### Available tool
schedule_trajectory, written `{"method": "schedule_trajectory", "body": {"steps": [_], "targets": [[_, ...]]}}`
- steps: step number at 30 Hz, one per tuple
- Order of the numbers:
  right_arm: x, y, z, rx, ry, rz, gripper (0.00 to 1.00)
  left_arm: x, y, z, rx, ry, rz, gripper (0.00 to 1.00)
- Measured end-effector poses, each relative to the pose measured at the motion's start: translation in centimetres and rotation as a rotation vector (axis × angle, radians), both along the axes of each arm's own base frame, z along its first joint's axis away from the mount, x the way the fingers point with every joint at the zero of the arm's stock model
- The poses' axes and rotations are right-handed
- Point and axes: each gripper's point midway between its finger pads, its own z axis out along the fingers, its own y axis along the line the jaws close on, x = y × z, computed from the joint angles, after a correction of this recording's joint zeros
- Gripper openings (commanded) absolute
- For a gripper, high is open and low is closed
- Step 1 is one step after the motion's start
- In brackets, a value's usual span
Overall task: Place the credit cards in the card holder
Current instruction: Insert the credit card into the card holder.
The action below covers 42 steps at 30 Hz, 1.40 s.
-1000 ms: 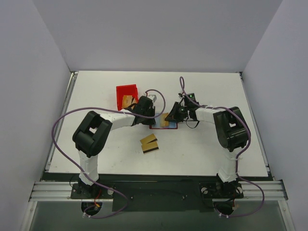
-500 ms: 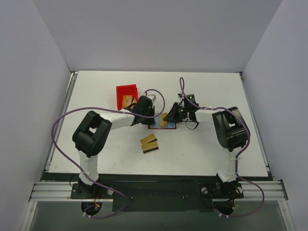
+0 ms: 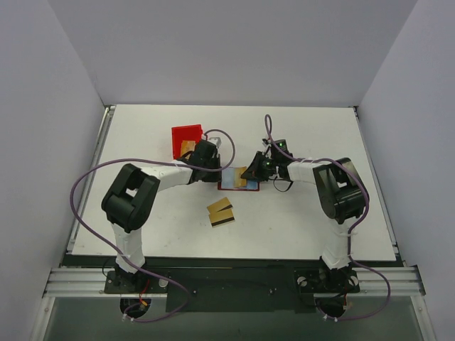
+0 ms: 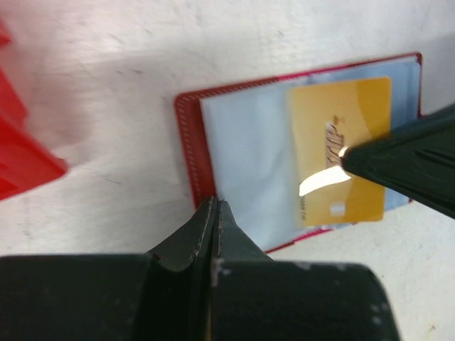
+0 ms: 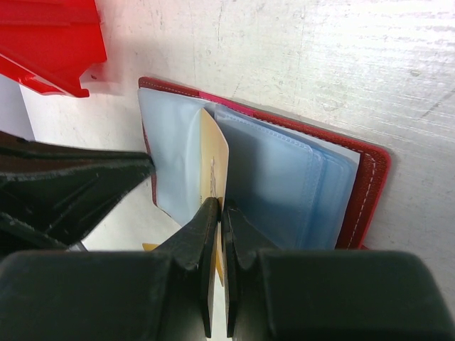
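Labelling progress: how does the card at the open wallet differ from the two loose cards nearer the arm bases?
The wallet card is pinched by the shut right gripper; the loose cards lie untouched. The wallet card sits over the blue sleeves of the card holder; the loose cards rest on bare table. The wallet card shows a gold face; one loose card shows a dark stripe. Shared: gold-tan rectangles.

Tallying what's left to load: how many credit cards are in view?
4. One card in the open holder; two cards overlapping on the table; one card in the red bin, perhaps hiding more.
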Motion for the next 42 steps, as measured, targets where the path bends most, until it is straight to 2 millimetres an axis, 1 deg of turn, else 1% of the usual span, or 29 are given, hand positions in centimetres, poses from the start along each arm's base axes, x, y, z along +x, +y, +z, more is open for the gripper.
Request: {"method": "schedule_trajectory", "body": {"steps": [4, 6, 19, 27, 34, 42], "targets": [[0.0, 0.0, 0.0, 0.0, 0.001, -0.001, 0.0, 0.9, 1.4, -0.1, 0.015, -0.004, 0.041, 0.15], [0.0, 0.0, 0.0, 0.0, 0.001, -0.001, 0.0, 1.0, 1.6, -0.1, 0.019, -0.004, 0.048, 0.18], [0.0, 0.0, 0.0, 0.0, 0.001, -0.001, 0.0, 0.9, 1.5, -0.4, 0.019, 0.001, 0.043, 0.24], [0.0, 0.0, 0.0, 0.0, 0.001, -0.001, 0.0, 0.8, 1.4, -0.4, 0.015, 0.003, 0.039, 0.24], [0.0, 0.1, 0.0, 0.002, 0.001, 0.001, 0.0, 0.8, 1.2, -0.4, 0.014, 0.0, 0.032, 0.19], [-0.1, 0.6, 0.1, 0.059, -0.016, 0.036, 0.0, 1.0, 1.1, -0.5, 0.02, 0.0, 0.029, 0.18]]}}
